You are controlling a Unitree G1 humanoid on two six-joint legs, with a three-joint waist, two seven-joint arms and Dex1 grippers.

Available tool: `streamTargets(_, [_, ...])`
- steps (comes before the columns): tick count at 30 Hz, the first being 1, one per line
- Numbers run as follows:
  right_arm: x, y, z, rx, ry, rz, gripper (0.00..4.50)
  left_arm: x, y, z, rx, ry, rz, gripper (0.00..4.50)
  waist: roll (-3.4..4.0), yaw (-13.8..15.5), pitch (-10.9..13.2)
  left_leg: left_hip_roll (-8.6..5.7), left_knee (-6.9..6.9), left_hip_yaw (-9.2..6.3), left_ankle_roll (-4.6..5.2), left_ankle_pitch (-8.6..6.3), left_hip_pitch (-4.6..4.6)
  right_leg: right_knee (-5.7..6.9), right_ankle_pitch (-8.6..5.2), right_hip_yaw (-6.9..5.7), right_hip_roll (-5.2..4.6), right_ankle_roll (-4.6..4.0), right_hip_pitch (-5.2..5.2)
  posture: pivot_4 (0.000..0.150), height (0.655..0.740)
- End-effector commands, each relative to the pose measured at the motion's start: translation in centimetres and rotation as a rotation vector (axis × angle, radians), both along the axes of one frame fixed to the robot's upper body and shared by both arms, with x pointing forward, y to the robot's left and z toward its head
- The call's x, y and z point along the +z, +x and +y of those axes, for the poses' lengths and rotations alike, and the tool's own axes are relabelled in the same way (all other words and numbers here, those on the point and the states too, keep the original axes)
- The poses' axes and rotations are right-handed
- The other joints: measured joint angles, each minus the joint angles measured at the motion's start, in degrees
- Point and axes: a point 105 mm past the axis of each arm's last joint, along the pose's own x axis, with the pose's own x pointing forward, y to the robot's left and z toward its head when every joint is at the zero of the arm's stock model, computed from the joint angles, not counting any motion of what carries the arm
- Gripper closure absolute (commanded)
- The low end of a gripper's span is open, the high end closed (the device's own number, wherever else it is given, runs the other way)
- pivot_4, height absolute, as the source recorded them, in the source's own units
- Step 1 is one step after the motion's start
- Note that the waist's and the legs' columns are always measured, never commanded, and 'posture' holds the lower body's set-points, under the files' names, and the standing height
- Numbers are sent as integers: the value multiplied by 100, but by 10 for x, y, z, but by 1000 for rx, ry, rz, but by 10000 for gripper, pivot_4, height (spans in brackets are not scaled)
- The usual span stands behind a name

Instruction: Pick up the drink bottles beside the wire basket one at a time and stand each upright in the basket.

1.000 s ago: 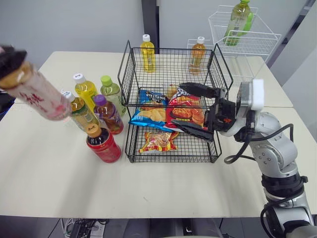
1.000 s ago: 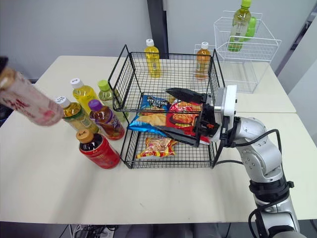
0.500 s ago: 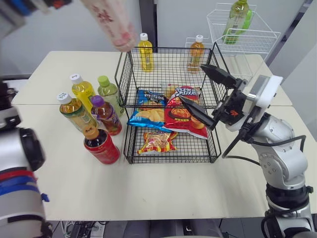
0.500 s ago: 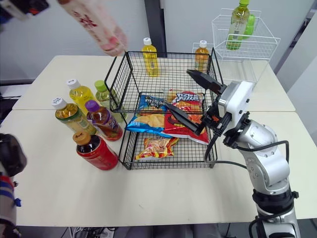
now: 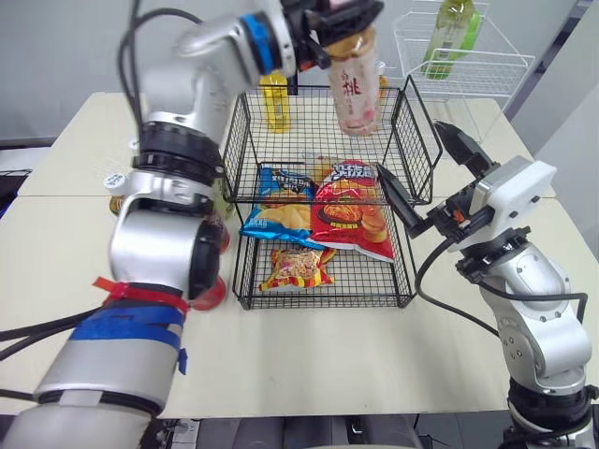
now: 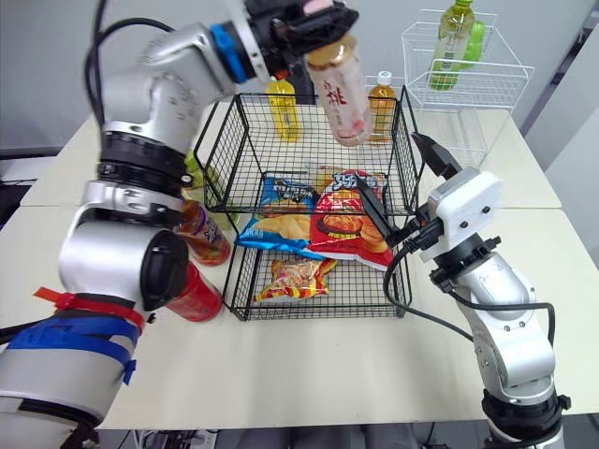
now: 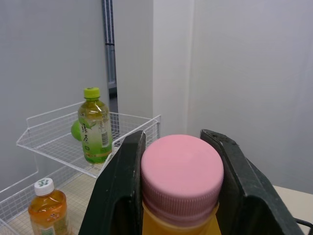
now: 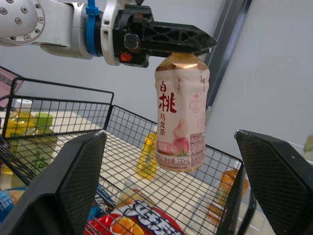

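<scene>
**Right wrist view says it all: peach tea hanging over the top tier**

Right wrist view gives the cleanest look. The peach tea bottle (image 8: 181, 115) hangs upright from the left gripper (image 7: 173, 142), which pinches it at the pink cap, one black finger pressed on either side. Gripping that high makes sense to me: the body hangs straight, so it should land on its base, and the fingers stay above the wires.

From the head camera, the bottle is in the air over the upper tier of the black wire basket (image 5: 234, 140), toward its right rear. As far as I can tell, it's not touching the mesh yet. The snack bags (image 5: 351, 220) sit on the lower shelves, so the top tier looks like the free spot.

The left arm reaches high and across from the left side, forearm roughly level, wrist over the basket. The right gripper (image 5: 412, 154) waits just beside the basket's right wall with fingers spread wide and nothing in them, elbow bent, angled up toward the bottle.

I'd guess lowering is the step in hand.
</scene>
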Motion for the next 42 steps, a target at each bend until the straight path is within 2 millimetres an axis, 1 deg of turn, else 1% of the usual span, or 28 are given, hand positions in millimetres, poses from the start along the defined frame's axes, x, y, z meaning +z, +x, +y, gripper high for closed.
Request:
streamTargets(1, [7, -11, -5, -38, 6, -43, 0, 32, -11, -14, -7, -9, -133, 31258, 0, 6, 0, 0, 0, -1, 0, 0, -1, -1, 0, -1, 0, 0, 0, 1500, 7400])
streamTargets(4, [6, -15, -6, -42, 12, -39, 0, 27, -7, -24, -1, 13, -130, 31258, 0, 10, 0, 0, 0, 2, 0, 0, -1, -1, 0, 1, 0, 0, 1, 1500, 7400])
streamTargets(9, [6, -22, 3, 9, 15, -36, 0, 22, -2, -33, 12, 36, -127, 31258, 0, 16, 0, -1, 1, 1, 1, 0, 0, 0, 0, 0, 0, 1, 3, 1500, 7400])
streamTargets(15, [6, -23, 3, 8, 16, -32, 0, 13, 0, -42, 14, 68, -115, 31258, 0, 28, 0, -1, 3, 0, 0, 0, 0, 1, 0, -1, 0, 1, 4, 1500, 7400])
streamTargets(17, [5, -23, 2, 5, 16, -28, 0, 12, 0, -44, 9, 68, -110, 24052, 0, 37, 0, -1, 3, -1, 0, 0, 0, 1, 0, -1, 0, 1, 4, 1500, 7400])
streamTargets(18, [4, -23, 2, 4, 15, -27, 0, 12, 0, -44, 4, 70, -110, 21814, 0, 35, 0, -1, 3, -1, 0, 0, 1, 2, 0, -1, 0, 1, 5, 1500, 7400])
streamTargets(25, [3, -23, 4, 16, 20, -22, 0, 19, -2, -41, -12, 36, -99, 455, 1, 36, -1, -1, 8, -1, 0, 0, 4, 7, 0, -1, 0, 1, 7, 1500, 7400])
streamTargets(28, [2, -23, 4, 24, 18, -19, 0, 20, -3, -36, -19, 32, -100, 455, 1, 36, -1, -1, 11, -1, 0, 0, 4, 11, 0, -1, 0, 1, 7, 1500, 7400])
streamTargets(34, [3, -22, 6, 63, 8, -13, 0, 31, -11, -6, -59, -17, -112, 455, 1, 0, -1, -1, 15, -1, 0, 0, 7, 26, 0, 2, 0, 1, 6, 1500, 7400])
streamTargets(38, [5, -21, 14, 144, -11, -2, 0, 42, -24, 27, -61, -60, -148, 455, 1, -30, -1, 0, 27, -4, 0, 1, 15, 55, -2, 3, 1, 2, 4, 1500, 7400])
streamTargets(41, [4, -18, 22, 255, -45, 21, 0, 43, -28, 65, 24, -99, -166, 455, 2, -78, -1, 1, 53, -4, 0, 0, 15, 75, -2, 6, 2, 2, 6, 1500, 7400])
streamTargets(42, [5, -17, 24, 279, -53, 26, 0, 43, -29, 73, 48, -107, -166, 455, 2, -86, -1, 1, 60, -5, 0, 0, 15, 78, -2, 6, 2, 2, 6, 1500, 7400])
